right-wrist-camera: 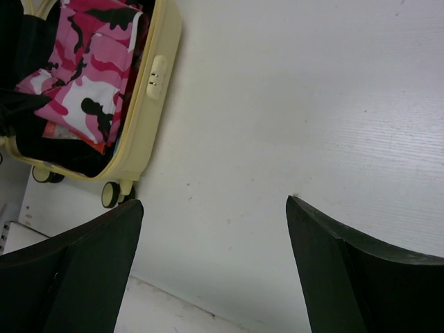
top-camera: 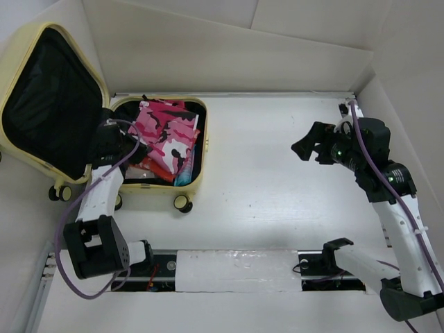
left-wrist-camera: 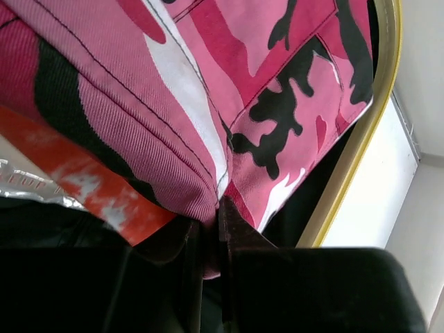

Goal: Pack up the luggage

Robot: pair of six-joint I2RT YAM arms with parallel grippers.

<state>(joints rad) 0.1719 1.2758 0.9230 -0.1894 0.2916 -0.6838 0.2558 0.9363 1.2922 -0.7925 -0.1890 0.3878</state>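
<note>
You get bright, even light on the white table (top-camera: 277,194) with soft shadows; in your left wrist view the fingers (left-wrist-camera: 243,239) look dark and blurred.

I count one yellow suitcase (top-camera: 204,149), one pink camouflage garment (top-camera: 166,132), one orange packet (top-camera: 163,166), two grippers, my left gripper (left-wrist-camera: 211,229), my right gripper (right-wrist-camera: 215,208).

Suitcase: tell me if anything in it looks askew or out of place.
The pink camo cloth sits crooked and bunched on top of the contents of the suitcase, one fold pinched in the left fingers. An orange packet pokes out from under it at an angle. Nothing lies spilled on the table.
</note>
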